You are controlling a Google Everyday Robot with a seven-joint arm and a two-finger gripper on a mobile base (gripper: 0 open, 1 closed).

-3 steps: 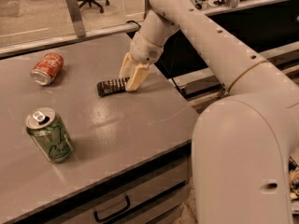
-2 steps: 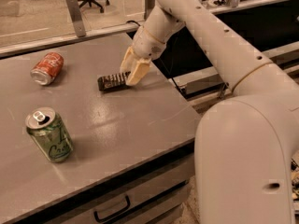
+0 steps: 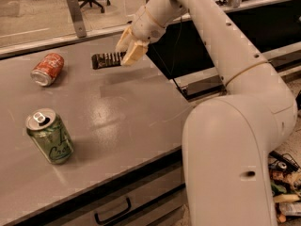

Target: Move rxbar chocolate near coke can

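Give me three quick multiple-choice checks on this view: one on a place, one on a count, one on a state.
1. In the camera view, where is the coke can relative to the rxbar chocolate?
A. to its left
B. to its right
C. stacked on it

2. How many cans are on the table?
A. one
B. two
C. three

3. What state is the gripper in, at the table's far side?
A. open, over the coke can
B. open, clear of everything
C. shut on the rxbar chocolate

Answers:
1 A: the coke can lies on its side to the left of the bar, apart from it.
2 B: there is the coke can, plus an upright green can nearer the front edge.
3 C: the gripper pinches the bar's right end.
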